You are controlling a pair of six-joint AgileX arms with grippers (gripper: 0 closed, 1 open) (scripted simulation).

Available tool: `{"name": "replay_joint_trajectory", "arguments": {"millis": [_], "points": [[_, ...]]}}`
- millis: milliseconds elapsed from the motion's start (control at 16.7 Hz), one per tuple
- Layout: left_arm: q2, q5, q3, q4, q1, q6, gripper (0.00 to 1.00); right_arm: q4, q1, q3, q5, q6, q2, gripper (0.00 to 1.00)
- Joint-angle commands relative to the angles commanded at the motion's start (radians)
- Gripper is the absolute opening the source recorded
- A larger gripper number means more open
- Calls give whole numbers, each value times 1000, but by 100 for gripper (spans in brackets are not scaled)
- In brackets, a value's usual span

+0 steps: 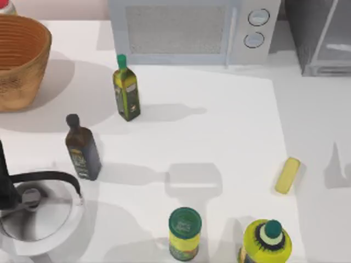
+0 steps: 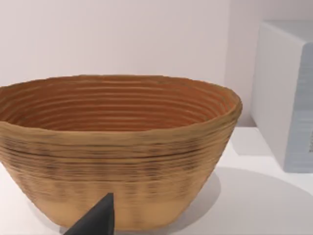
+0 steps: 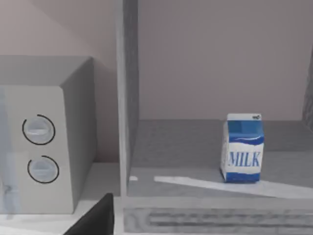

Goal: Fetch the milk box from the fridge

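Blue milk box (image 3: pixel 242 148) stands upright inside fridge (image 3: pixel 128 98).

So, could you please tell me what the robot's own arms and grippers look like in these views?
Little of them is in frame. Each wrist view has one dark charcoal, matte, wedge-shaped fingertip at its edge: the left gripper's finger and the right gripper's finger. No cables or markings are visible on them.

A woven basket (image 1: pixel 19 60), white microwave (image 1: pixel 186 30), 2 oil bottles (image 1: pixel 126 90) and a kettle (image 1: pixel 33 211) are sitting on the white worktop (image 1: pixel 219 131).
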Motion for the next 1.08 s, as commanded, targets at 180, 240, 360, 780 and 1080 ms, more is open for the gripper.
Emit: {"name": "replay_joint_trajectory", "arguments": {"millis": [180, 240, 360, 780, 1080], "points": [[0, 0, 0, 0, 0, 0, 100, 282, -80, 39, -78, 6, 309, 100], [0, 0, 0, 0, 0, 0, 100, 385, -109, 50, -105, 8, 427, 100], [0, 0, 0, 0, 0, 0, 100, 578, -165, 67, -159, 12, 660, 100], [0, 0, 0, 0, 0, 0, 100, 1022, -321, 94, -310, 18, 1201, 100], [0, 0, 0, 0, 0, 0, 100, 1233, -396, 102, -380, 13, 1385, 100]]}}
